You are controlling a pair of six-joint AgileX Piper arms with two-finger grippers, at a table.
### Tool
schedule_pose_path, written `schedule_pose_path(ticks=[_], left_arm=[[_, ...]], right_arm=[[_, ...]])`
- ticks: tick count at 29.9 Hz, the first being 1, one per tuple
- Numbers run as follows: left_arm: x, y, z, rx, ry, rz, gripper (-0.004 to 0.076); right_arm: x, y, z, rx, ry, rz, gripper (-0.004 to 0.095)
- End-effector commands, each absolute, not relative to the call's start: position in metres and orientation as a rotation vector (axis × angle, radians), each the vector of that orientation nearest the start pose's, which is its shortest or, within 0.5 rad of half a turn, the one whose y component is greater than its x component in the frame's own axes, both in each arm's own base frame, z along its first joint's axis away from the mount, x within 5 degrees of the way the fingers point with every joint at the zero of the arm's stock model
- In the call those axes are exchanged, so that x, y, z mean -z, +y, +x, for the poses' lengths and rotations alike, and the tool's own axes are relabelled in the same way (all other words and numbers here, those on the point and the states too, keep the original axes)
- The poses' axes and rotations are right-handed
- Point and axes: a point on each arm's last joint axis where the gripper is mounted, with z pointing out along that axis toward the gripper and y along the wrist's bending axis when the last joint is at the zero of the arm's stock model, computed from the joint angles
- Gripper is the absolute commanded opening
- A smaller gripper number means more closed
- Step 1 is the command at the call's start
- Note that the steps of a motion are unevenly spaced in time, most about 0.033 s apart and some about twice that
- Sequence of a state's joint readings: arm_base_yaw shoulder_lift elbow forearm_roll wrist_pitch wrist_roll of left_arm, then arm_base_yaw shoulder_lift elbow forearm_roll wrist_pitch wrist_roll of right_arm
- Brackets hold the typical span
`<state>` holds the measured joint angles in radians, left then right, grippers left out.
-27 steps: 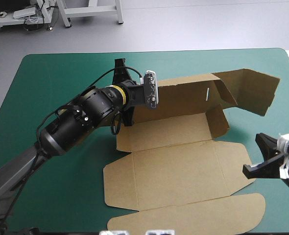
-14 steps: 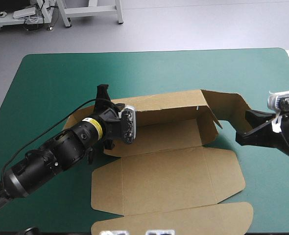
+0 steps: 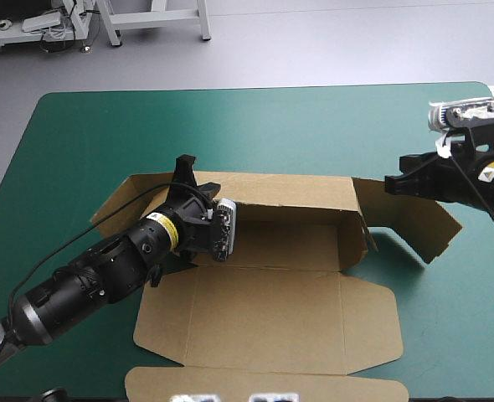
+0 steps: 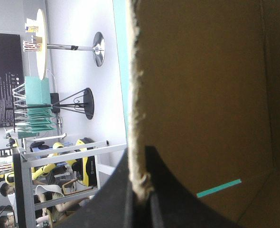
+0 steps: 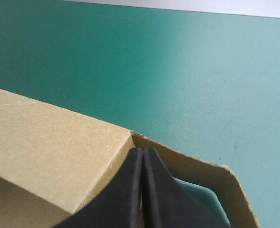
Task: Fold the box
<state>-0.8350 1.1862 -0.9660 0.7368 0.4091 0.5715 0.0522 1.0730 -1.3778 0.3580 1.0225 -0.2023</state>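
Right now the left gripper point(image 3: 184, 172) pinches the left end of the raised back wall of the brown cardboard box point(image 3: 264, 310), its black fingers all but closed on the board edge. That box sits mid-table on the teal-green cover point(image 3: 331, 117), front panels lying flat toward the near edge. Over at the right, the right gripper point(image 3: 395, 184) is empty above the angled side flap, fingers pressed nearly together.

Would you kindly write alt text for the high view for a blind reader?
A brown cardboard box, far wall raised, lies on the teal-green cover; the left gripper pinches that wall's left end, and the right gripper is empty above the right flap.
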Motion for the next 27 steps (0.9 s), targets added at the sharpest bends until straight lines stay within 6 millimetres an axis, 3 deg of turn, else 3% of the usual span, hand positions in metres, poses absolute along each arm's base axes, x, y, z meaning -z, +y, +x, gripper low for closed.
schedule_pose_path(ticks=[1, 7, 14, 20, 27], left_arm=[[-0.371, -0.178, 0.187, -0.527, 1.067, 1.606, -0.0009], [-0.368, -0.175, 0.189, -0.502, 1.178, 1.564, -0.0009], [-0.366, -0.172, 0.19, -0.486, 1.255, 1.527, -0.0009], [-0.366, -0.172, 0.19, -0.483, 1.259, 1.526, -0.0009], [-0.366, -0.172, 0.19, -0.481, 1.26, 1.525, -0.0009]], right_arm=[[-0.466, 0.041, 0.214, -0.375, 2.13, -0.246, -0.0016], [-0.456, 0.045, 0.268, -0.418, 2.269, -0.229, -0.0017], [-0.444, 0.049, 0.316, -0.451, 2.348, -0.189, -0.0016], [-0.425, 0.05, 0.346, -0.46, 2.426, -0.16, -0.0016], [-0.386, 0.053, 0.37, -0.489, 2.596, -0.146, -0.0014]])
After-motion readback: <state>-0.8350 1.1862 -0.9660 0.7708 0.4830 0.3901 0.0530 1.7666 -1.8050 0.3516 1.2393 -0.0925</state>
